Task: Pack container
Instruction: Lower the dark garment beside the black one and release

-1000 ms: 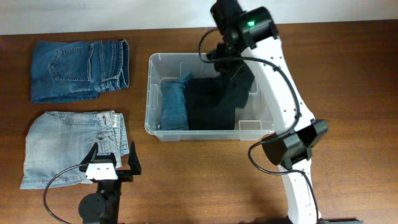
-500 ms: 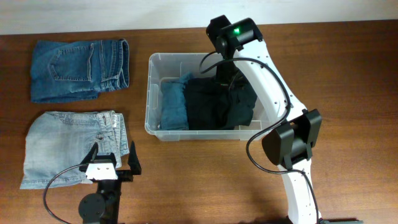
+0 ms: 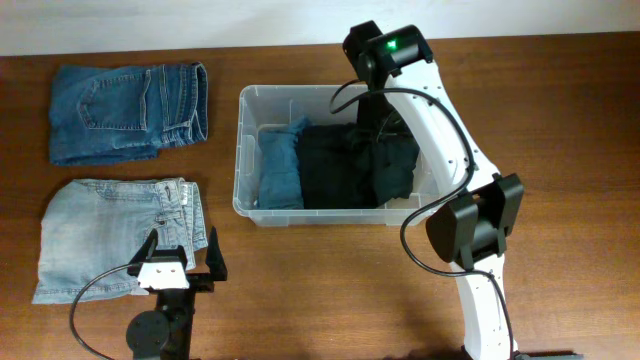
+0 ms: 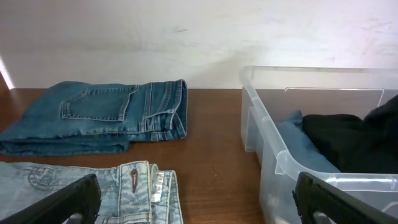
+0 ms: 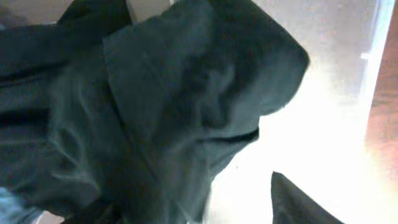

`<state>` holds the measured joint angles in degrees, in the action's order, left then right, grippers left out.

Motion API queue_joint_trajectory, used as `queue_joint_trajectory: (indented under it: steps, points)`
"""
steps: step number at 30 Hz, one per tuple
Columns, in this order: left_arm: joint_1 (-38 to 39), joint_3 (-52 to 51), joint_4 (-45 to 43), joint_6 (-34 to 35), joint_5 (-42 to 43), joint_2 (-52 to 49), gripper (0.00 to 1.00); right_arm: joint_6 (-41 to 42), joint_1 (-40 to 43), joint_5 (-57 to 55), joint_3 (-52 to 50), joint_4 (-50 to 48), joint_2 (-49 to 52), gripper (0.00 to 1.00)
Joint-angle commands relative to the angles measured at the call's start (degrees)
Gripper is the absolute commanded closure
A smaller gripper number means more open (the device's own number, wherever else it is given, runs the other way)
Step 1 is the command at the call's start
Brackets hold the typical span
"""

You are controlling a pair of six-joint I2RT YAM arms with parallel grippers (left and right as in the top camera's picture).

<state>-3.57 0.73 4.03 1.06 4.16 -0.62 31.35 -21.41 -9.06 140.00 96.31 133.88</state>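
The clear container [image 3: 241, 150] stands mid-table, and its near wall shows in the left wrist view [image 4: 268, 146]. Inside lie a folded blue garment [image 3: 280, 165] on the left and a black garment [image 3: 350, 168] across the middle and right. My right gripper [image 3: 384, 122] reaches down into the bin over the black garment [image 5: 174, 106]. It is open [image 5: 205, 208]: one fingertip [image 5: 298, 199] stands apart from the cloth, the other is lost against the dark fabric. My left gripper [image 3: 182, 248] rests open near the table's front left [image 4: 199, 202], holding nothing.
Folded dark blue jeans [image 3: 128, 98] lie at the back left [image 4: 99, 115]. Folded light blue jeans [image 3: 115, 235] lie at the front left, just beside the left gripper [image 4: 93, 186]. A white wall runs behind the table.
The right gripper has opened and let go of the black garment, which now lies spread lower in the bin's right part. The left arm has not moved.
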Motion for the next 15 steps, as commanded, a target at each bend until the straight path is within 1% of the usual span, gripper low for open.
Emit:
queue_joint_trajectory:
  steps: [1,7,11,15]
  points:
    - [-0.35,-0.22,0.11,-0.7,0.59,0.26,0.01,0.17,0.11,-1.29,-0.35,0.68,-0.37,0.38]
    - [-0.35,-0.22,0.11,-0.7,0.59,0.26,0.01,0.13,0.11,-1.27,-0.09,0.31,-0.5,0.39]
    - [-0.35,-0.22,0.11,-0.7,0.59,0.26,0.01,-1.73,0.11,-0.28,1.86,-0.59,-0.57,0.4]
    - [-0.35,-0.22,0.11,-0.7,0.59,0.26,0.01,-9.92,0.07,9.2,2.95,-5.6,-0.55,0.4]
